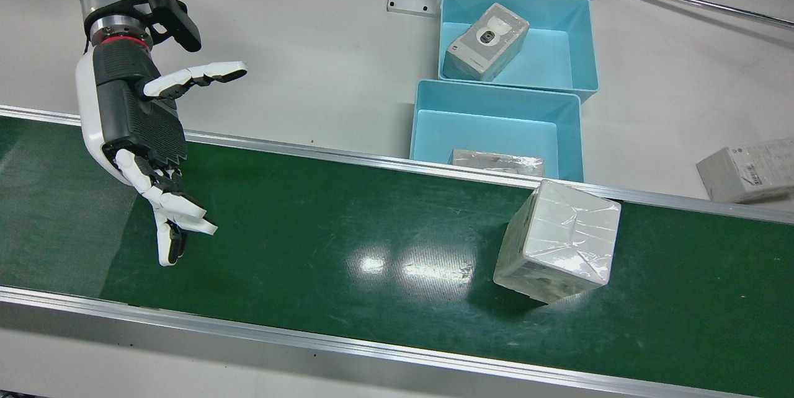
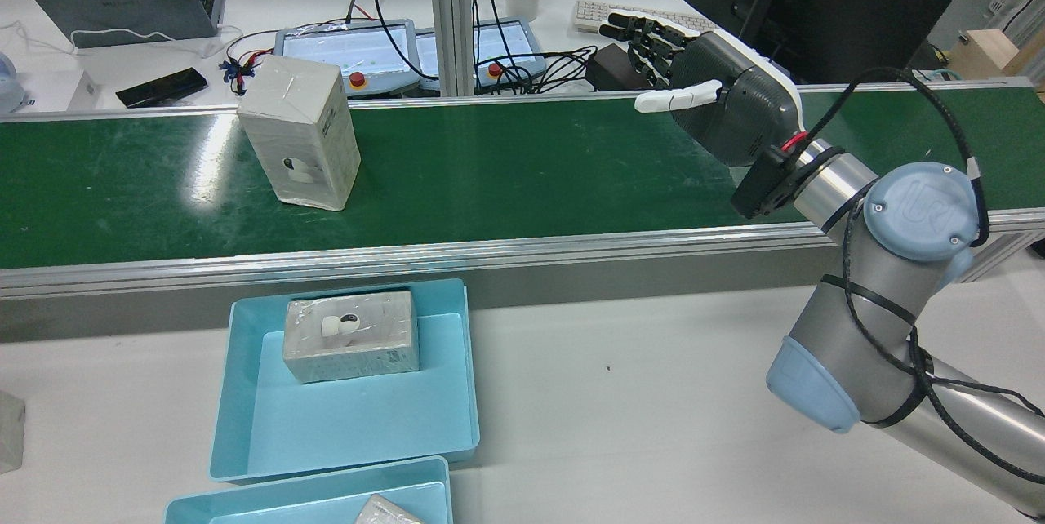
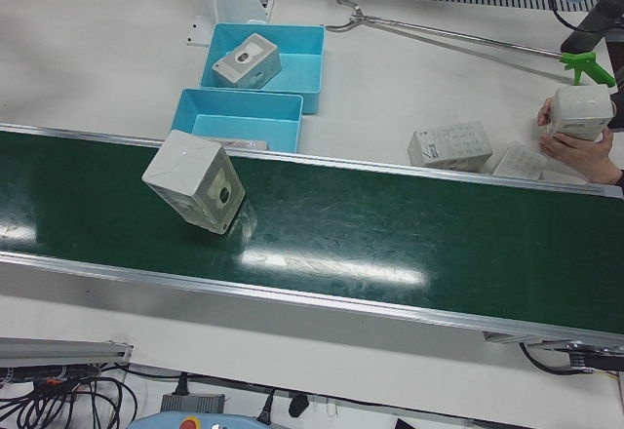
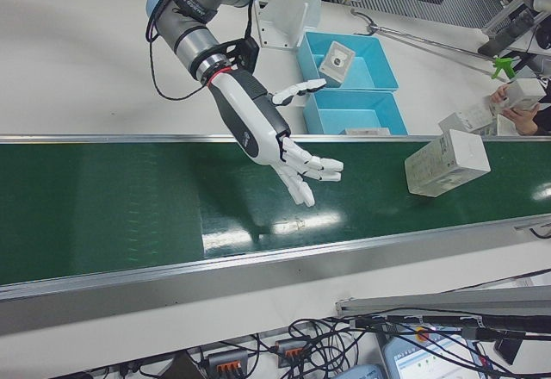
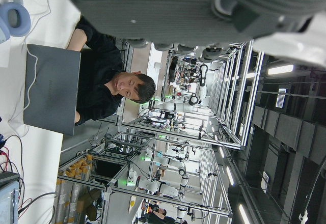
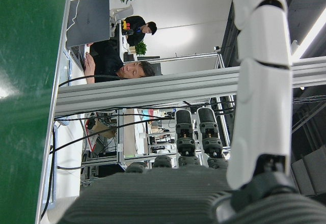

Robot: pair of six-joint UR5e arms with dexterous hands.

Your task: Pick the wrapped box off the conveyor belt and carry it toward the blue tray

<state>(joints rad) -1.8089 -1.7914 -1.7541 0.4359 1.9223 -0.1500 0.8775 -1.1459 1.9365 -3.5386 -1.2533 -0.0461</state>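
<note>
My right hand [image 1: 149,156] spread wide, empty, well apart from white film-wrapped box [image 1: 558,240] on green conveyor belt [image 1: 347,230]. Risk: slick wrap slips, tall box topples. Left hand state: open, empty.

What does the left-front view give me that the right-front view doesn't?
Only left-front: the whole loose box on the table and a second one beside it.
Only right-front: the right hand, open over the belt, apart from the wrapped box.
Both: the wrapped box on the conveyor belt, the two blue trays, and a person's hand holding a box.
</note>
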